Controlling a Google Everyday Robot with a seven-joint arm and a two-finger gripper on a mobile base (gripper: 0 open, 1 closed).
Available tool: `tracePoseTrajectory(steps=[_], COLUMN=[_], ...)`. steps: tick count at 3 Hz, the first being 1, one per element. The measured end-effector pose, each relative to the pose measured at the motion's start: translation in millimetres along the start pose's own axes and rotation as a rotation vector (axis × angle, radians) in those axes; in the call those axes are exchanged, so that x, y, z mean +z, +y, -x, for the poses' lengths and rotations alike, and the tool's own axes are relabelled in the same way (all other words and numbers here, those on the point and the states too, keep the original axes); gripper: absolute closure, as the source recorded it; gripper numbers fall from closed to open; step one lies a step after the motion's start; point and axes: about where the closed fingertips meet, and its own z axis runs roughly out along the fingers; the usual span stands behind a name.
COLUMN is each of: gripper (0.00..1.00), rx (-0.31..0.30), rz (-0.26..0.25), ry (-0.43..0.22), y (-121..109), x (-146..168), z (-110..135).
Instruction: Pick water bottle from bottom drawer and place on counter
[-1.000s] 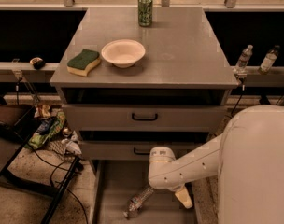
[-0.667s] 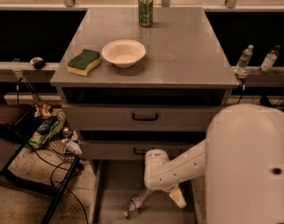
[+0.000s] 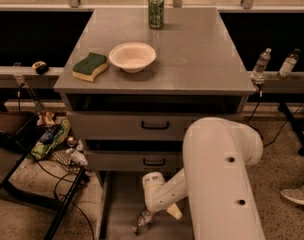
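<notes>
The bottom drawer (image 3: 119, 199) is seen pulled out at the lower edge of the view, with bare floor shown along its left wall. The water bottle (image 3: 143, 220) is laid on that floor near the front edge, small and hard to make out. The gripper (image 3: 164, 212) is held low inside the drawer, just beside the bottle. It is holding nothing, but whether it is open or closed cannot be told. The drawer's right side is hidden by the white arm (image 3: 219, 184). On the counter (image 3: 202, 49), a bowl (image 3: 132, 57) and a sponge (image 3: 90, 66) are set near the front left corner and a green can (image 3: 156, 11) at the back edge. The right half is shown bare.
</notes>
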Motion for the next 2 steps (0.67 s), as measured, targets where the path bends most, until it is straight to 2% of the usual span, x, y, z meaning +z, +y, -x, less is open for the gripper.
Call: tracePoseTrajectory(steps=[1,2], gripper=[0.00,0.03], rx=[-0.102,-0.162], rz=[-0.031,-0.003], ry=[-0.055,-0.173], y=[-24,-34], x=[38,78], z=[21,58])
